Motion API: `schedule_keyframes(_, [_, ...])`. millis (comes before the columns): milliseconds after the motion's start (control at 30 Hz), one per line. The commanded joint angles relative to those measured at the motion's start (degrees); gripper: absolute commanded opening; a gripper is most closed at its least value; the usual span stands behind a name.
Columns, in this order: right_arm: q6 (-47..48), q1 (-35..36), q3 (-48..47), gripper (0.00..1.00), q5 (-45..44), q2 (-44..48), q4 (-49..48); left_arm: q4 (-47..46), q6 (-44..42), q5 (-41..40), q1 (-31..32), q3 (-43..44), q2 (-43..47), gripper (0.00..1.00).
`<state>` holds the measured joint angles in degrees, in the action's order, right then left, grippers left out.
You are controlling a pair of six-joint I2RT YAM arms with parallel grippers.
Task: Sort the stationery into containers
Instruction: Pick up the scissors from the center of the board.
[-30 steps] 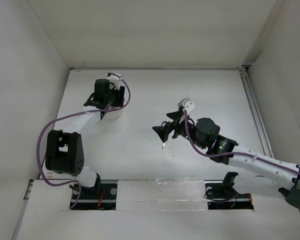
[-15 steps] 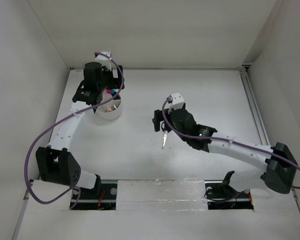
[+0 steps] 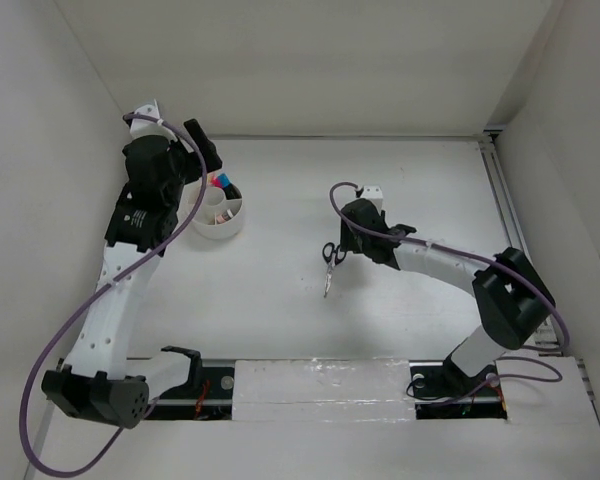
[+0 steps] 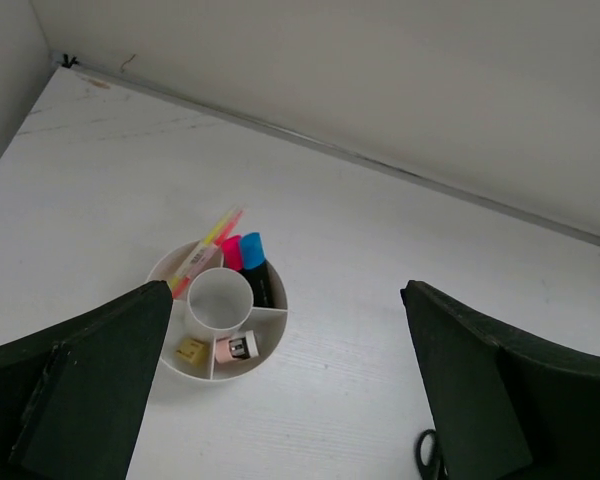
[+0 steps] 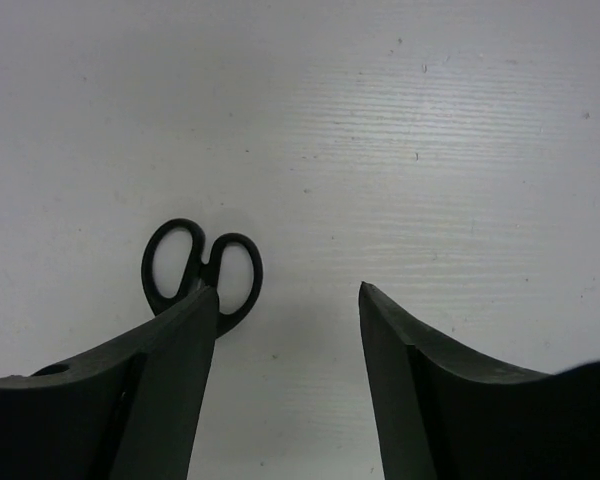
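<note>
The round white tray (image 4: 194,371) (image 3: 221,229) holds two black highlighters with a pink cap (image 4: 231,253) and a blue cap (image 4: 251,249), a thin yellow stick beside a pink pen (image 4: 207,243), a tan eraser (image 4: 190,349) and a white-pink piece (image 4: 237,347). My left gripper (image 4: 285,295) (image 3: 203,150) hangs open high above the tray, holding nothing. Black-handled scissors (image 5: 202,265) (image 3: 330,258) lie flat on the table. My right gripper (image 5: 289,288) (image 3: 349,240) is low over them and open. Its left finger (image 5: 170,380) covers the blades, and bare table shows between the jaws.
White walls enclose the table at the back and both sides. A metal rail (image 3: 508,215) runs along the right edge. The tray's central cup (image 4: 219,300) holds nothing I can see.
My left arm rose from the tray toward the back left and its jaws opened wide. The right arm swung over the scissors and lowered, jaws narrowing somewhat.
</note>
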<state>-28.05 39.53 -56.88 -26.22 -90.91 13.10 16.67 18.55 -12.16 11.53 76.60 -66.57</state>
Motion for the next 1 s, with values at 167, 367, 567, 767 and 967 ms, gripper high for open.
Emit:
schedule_keyframes(167, [0.5,-2.3,-4.0,0.6,5.1,-4.8,-0.9,0.3,0.2,7.9,0.1,-3.5,5.8,1.0])
schedule_keyframes(367, [1.2,-2.4,-7.3,0.57,6.4,-9.9,0.3,1.4,0.7,6.2,0.1,-4.1,7.2,1.0])
schedule_keyframes(567, [1.7,-2.4,-10.6,0.53,6.4,-13.9,2.8,3.2,0.7,7.0,0.1,-3.4,6.1,1.0])
schedule_keyframes(767, [2.2,-1.8,-11.1,0.46,6.6,-15.8,4.6,3.7,0.7,7.6,0.1,-2.9,6.8,1.0])
schedule_keyframes(967, [2.2,-1.2,-10.6,0.33,8.6,-18.3,7.0,4.3,0.2,8.1,0.1,-2.9,7.3,1.0])
